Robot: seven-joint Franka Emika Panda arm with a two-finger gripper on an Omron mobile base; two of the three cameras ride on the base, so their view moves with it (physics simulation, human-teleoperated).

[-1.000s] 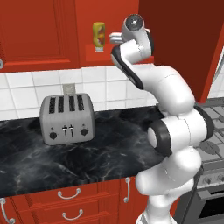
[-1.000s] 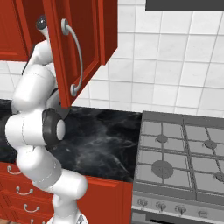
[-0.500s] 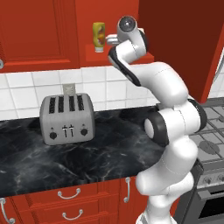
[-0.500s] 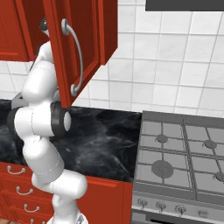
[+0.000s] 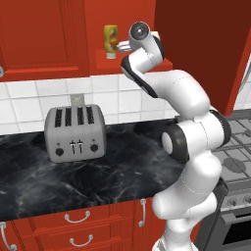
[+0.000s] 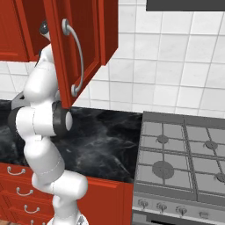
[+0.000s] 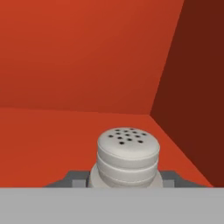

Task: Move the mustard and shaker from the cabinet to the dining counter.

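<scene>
The shaker (image 7: 127, 157), pale grey-white with a holed cap, stands on the red shelf of the cabinet (image 5: 98, 62). My gripper (image 7: 127, 177) reaches into the cabinet and its dark fingertips (image 7: 75, 177) press against both sides of the shaker's base. In the left base view the gripper (image 5: 122, 47) sits just right of the mustard (image 5: 111, 41), a yellow bottle upright on the same shelf. The dining counter is out of view.
The cabinet's open door (image 6: 88, 39) with its silver bar handle hangs beside my arm. Below stands a grey toaster (image 5: 75, 132) on the narrow black marble counter (image 5: 98, 181). A gas stove (image 6: 184, 149) lies to the right, red drawers underneath.
The arm has reached further left into the cabinet towards the mustard's side. The jaws, wide before, have come in against the shaker.
</scene>
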